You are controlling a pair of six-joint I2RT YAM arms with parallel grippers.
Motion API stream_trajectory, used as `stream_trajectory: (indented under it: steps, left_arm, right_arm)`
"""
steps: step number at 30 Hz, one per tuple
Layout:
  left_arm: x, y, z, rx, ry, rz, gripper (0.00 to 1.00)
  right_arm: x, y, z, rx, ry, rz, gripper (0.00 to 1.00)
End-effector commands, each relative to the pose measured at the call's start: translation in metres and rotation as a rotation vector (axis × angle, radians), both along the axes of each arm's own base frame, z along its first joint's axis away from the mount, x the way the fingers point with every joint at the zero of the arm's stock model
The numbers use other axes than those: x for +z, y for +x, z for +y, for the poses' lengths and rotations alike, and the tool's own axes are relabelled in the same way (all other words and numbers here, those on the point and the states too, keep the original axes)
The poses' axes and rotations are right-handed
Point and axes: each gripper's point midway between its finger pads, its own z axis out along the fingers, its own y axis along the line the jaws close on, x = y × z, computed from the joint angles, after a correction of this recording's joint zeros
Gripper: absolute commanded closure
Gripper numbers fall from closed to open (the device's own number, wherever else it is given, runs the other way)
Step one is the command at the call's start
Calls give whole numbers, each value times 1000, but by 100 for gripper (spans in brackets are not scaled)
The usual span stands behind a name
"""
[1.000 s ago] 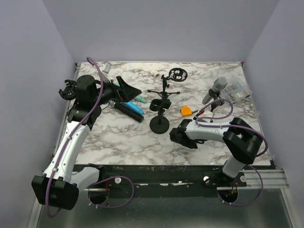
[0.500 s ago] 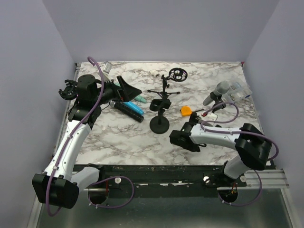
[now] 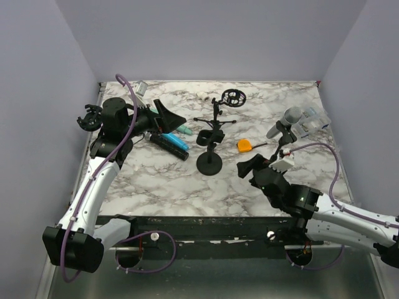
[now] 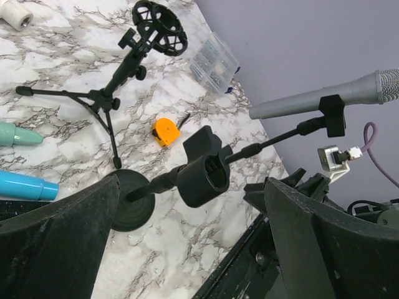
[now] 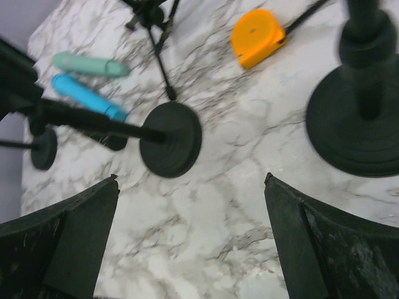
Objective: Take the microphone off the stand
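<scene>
The grey handheld microphone with the silver mesh head is still seated in the black clip at the end of the boom, over the far right of the marble table, almost where it was. The black stand with the round base has not been displaced. What has changed is the right gripper: it has been opened and turned, its fingers moving mostly to the left, and its arm is now stretched low to the near right. Its fingers are spread wide and nothing is held. The left gripper, likewise wide apart and empty, is unmoved at the far left above the blue cylinder. The removal is therefore judged not yet started, and a fresh approach to the microphone is judged necessary.
</scene>
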Motion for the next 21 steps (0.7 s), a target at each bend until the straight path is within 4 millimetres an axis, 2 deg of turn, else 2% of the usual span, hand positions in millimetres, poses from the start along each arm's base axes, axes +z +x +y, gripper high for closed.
stream_trajectory:
  steps: [1,3,5,7,14,17,21]
  left_arm:
    - [-4,1,-2,-20,-2,2,5]
    - [-5,1,-2,-20,-1,4,5]
    - [-6,2,-2,-22,0,7,5]
    - [-6,2,-3,-28,1,7,5]
    - [-3,-4,-12,-75,17,-29,3]
    - [2,-12,-21,-112,37,-76,2]
    - [9,-26,-32,-150,75,-153,1]
  right_arm:
    - [33,-23,50,346,54,-15,0]
    - [44,-33,52,423,53,-29,0]
    - [62,-43,53,505,67,-82,0]
    - [85,-49,45,538,82,-140,0]
    - [135,-39,-13,369,-73,-180,0]
    - [156,-35,-25,340,-139,-214,0]
    - [169,-28,-34,309,-247,-201,0]
